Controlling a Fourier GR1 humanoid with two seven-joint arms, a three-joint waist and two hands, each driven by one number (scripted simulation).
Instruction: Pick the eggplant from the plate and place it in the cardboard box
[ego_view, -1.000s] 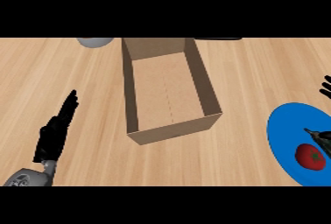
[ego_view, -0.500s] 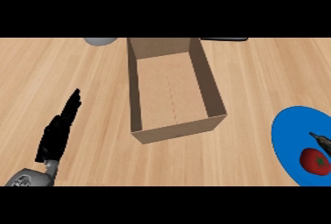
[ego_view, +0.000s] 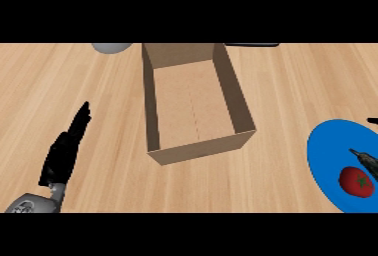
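Resting at lower left, left hand (ego_view: 63, 155) flat, fingers straight and pressed together, open cardboard box (ego_view: 196, 107) mid-counter (ego_view: 88, 85), dark eggplant (ego_view: 356, 181) on blue plate (ego_view: 325, 155) far right, right hand (ego_view: 366, 160) a dark sliver beside it, state impossible to tell

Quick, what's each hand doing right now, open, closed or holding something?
Left hand: open, fingers straight, holding nothing.
Right hand: only a sliver shows at the right edge by the blue plate; cannot tell.
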